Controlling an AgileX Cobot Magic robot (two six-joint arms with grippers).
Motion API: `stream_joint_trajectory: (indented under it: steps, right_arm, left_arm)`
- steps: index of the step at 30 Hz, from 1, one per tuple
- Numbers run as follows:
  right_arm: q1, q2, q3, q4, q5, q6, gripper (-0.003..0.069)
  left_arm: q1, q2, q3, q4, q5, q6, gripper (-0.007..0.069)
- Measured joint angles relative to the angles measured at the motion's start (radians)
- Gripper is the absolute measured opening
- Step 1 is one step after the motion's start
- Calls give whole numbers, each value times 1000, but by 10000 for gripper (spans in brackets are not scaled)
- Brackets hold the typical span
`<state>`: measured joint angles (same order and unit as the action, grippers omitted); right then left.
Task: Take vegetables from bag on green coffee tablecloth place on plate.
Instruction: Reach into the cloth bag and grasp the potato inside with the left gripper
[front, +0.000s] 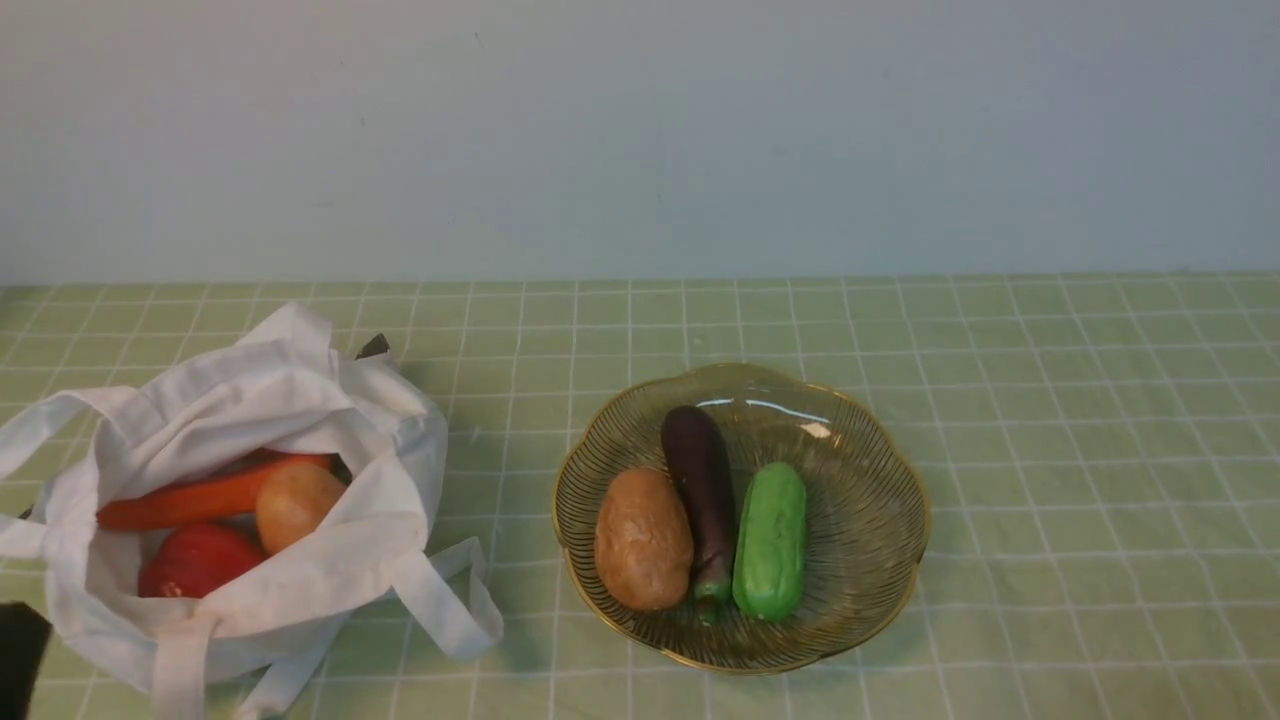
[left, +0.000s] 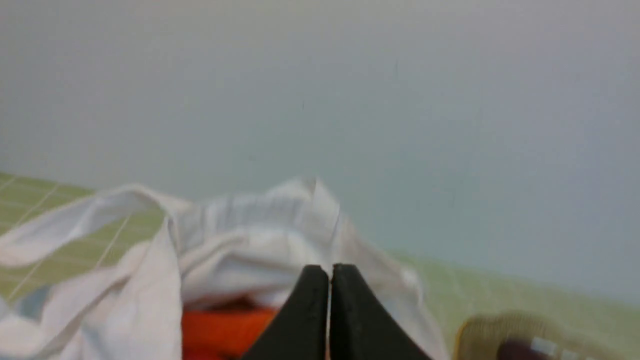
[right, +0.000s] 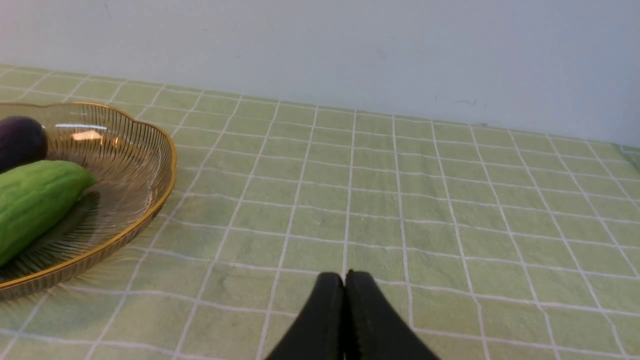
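Carrot (front: 215, 496), in bag (front: 395, 420) beside onion (front: 297, 506) and tomato (front: 203, 562): likely light, stiff and smooth, best taken across its middle, clear of soft cloth; left gripper (left: 330, 272) and right gripper (right: 344, 278) both had fingertips together, empty.

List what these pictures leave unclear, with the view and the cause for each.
- Carrot, front view: far end hidden behind the round tan vegetable.
- Red vegetable, front view: lower part hidden by the bag's near side.
- Eggplant, right wrist view: cut off by the picture's edge.
- Bag's straps, left wrist view: blurred.
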<state>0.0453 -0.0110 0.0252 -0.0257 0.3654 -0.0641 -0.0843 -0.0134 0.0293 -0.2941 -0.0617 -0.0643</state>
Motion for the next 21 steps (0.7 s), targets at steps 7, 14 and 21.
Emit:
stream_joint_trajectory:
  steps: [7,14,21]
  right_arm:
    - [0,0,0,0,0,-2,-15]
    - [0,0,0,0,0,-2,-15]
    - [0,0,0,0,0,-6,-15]
  left_arm:
    - [0,8,-51,-58,-365,-19,-5]
    - [0,263,-382,-56,95,-16,-5]
    - [0,777,-715,16,752,102,-5]
